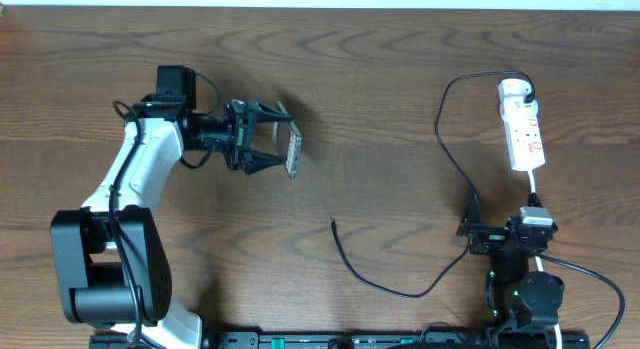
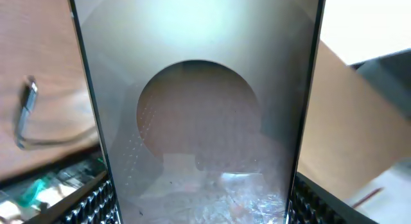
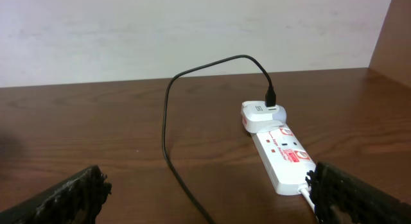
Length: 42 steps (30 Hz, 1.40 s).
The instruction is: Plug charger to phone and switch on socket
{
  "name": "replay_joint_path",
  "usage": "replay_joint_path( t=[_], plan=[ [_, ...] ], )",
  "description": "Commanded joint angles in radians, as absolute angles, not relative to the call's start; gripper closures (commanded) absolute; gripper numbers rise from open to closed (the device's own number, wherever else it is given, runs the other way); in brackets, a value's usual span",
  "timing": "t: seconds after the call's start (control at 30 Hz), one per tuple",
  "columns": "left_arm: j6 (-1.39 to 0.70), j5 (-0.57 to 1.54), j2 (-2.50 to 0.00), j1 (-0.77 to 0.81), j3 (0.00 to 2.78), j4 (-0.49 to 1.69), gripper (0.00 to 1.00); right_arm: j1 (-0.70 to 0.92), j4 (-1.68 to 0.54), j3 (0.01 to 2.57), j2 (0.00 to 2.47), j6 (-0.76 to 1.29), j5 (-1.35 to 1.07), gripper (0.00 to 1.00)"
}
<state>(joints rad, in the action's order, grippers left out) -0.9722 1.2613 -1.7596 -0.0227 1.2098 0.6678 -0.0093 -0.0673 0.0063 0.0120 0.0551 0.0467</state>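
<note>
Overhead: your left gripper (image 1: 276, 142) is pinching the phone (image 1: 293, 149), held on edge just 10 o'clock of the centre of the table (image 1: 380, 49). The charger (image 1: 452, 159) runs from its white plug (image 1: 514, 89) in the socket (image 1: 527, 137) at 2 o'clock. It loops down to the plug tip (image 1: 334, 225), which lies free at 5 o'clock of the phone, well apart from it. Your right gripper (image 1: 478, 229) sits at 4 o'clock, right beside the cable.

Left wrist: the phone (image 2: 199, 108) fills the gap between the 2 fingers (image 2: 96, 201). It looks rigid, glossy and probably slippery, so keep the clamp across its long edges. The plug tip (image 2: 28, 95) shows at 9 o'clock.

Right wrist: the right gripper (image 3: 205, 179) is spread wide and empty. The socket (image 3: 282, 156) lies at 4 o'clock and the charger (image 3: 168, 121) arcs at 12. The cable looks limp and light, so take it close behind the tip or it will flop. There is bare wood between tip and phone, but the socket sits near the table's far edge.
</note>
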Motion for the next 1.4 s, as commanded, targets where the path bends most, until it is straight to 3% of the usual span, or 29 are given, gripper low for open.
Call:
replay_joint_path(
  t=[0.0, 0.43, 1.37],
  plan=[
    [-1.171, 1.346, -1.73, -0.028, 1.248, 0.665, 0.93, -0.015, -0.071, 0.006, 0.006, 0.043, 0.046, 0.01],
    [-1.456, 1.347, -1.73, -0.028, 1.248, 0.665, 0.93, -0.015, -0.072, 0.006, 0.007, 0.043, 0.046, 0.01],
    [-1.426, 1.211, -1.73, -0.027, 1.248, 0.669, 0.93, -0.015, -0.067, 0.006, 0.007, 0.044, 0.095, 0.01]
  ],
)
